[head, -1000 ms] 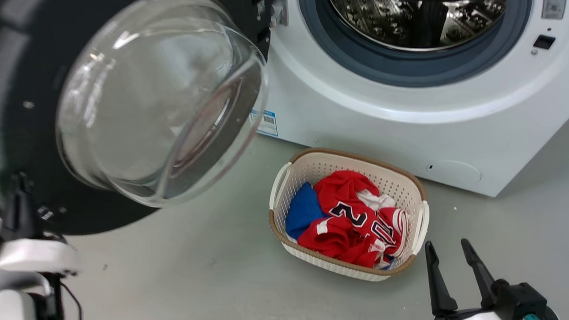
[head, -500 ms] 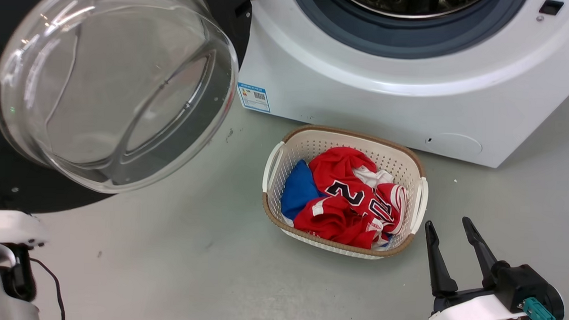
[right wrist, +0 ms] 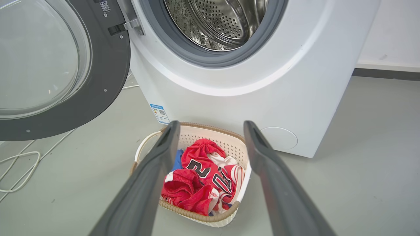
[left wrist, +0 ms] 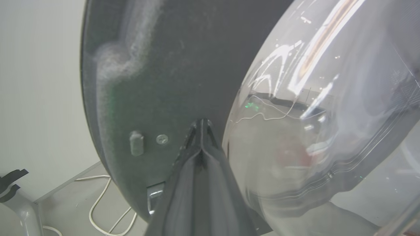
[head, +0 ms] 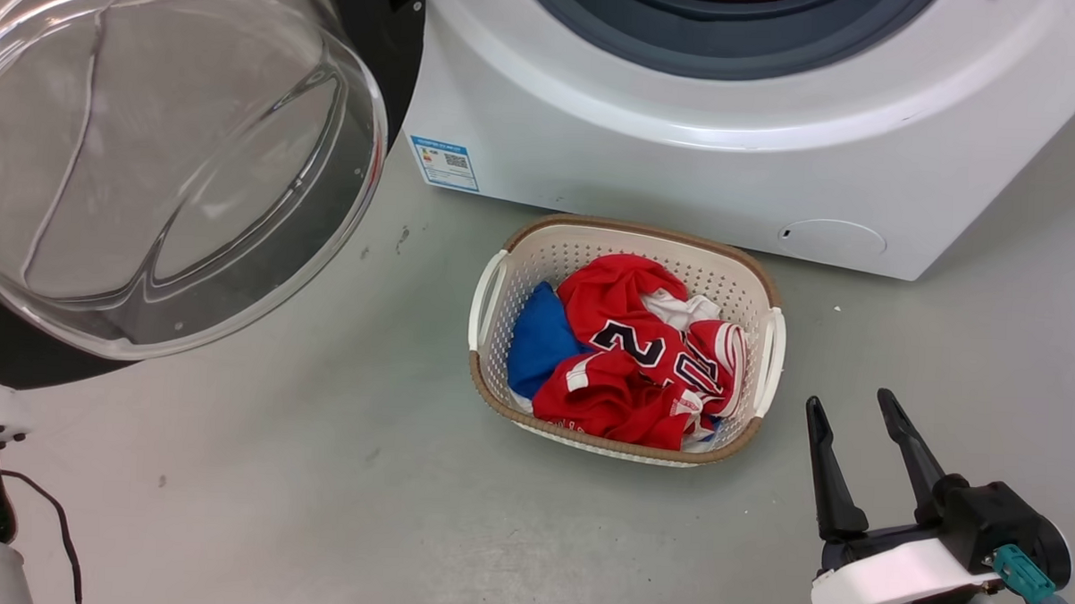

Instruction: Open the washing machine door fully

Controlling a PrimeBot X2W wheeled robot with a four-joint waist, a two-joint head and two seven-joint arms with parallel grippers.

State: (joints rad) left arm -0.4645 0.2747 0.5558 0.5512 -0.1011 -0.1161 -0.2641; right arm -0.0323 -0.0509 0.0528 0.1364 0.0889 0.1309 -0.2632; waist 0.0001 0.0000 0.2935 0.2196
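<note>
Head view: I see grey floor, white washing machine at top. Washing machine door stands swung out left of machine, clear glass bowl bulging toward camera. Laundry basket in front of machine. Right end effector fingers wide apart.
Left wrist view: left end effector fingers pinched together at door's black inner face, beside bowl.
Right wrist view: door upright on edge, hinge at machine; white wall behind machine.

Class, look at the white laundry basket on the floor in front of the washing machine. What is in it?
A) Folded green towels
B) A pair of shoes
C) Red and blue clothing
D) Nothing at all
C: the laundry basket, on the floor in front of the washing machine, holds a crumpled red jersey with a blue garment beside it.
</note>
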